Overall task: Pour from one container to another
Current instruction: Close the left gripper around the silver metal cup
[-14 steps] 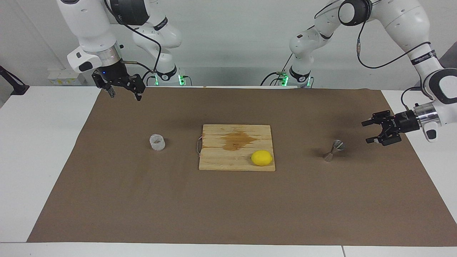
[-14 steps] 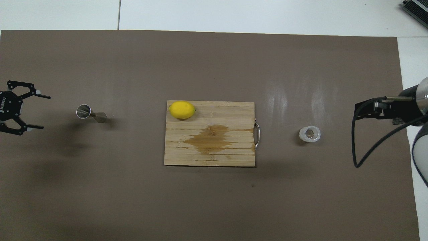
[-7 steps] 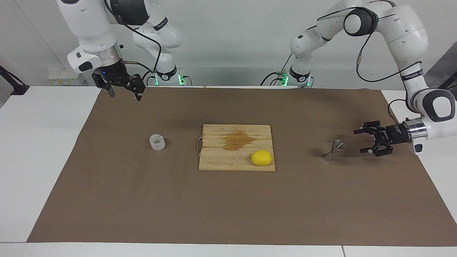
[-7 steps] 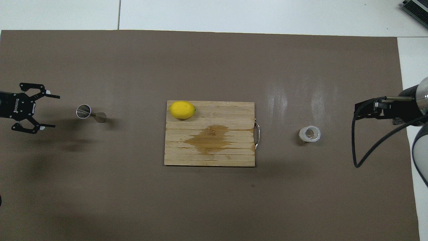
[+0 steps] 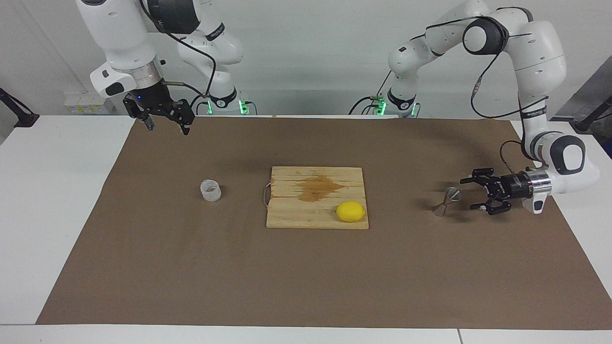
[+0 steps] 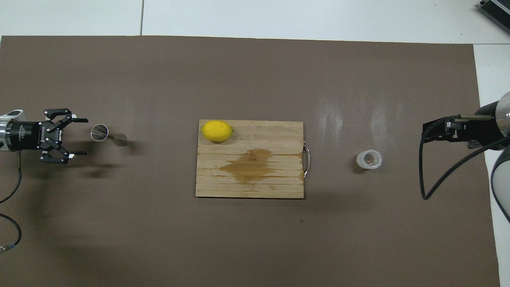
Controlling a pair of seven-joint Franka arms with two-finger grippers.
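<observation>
Nothing poured yet: we have neither vessel in hand.
Our left gripper [image 5: 474,194], spread wide and empty, sits beside the jigger [image 5: 446,200]; our right gripper [image 5: 165,122], also spread and empty, waits clear of the glass cup [image 5: 211,190].

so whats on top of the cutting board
A yellow lemon sits at one corner of the cutting board, and a brown stain marks its middle. Whatever lies beneath the board is covered.

One textured glass cup [image 5: 211,190], one metal jigger [image 5: 446,201], one lemon [image 5: 350,211], one cutting board [image 5: 306,212], two arms.
</observation>
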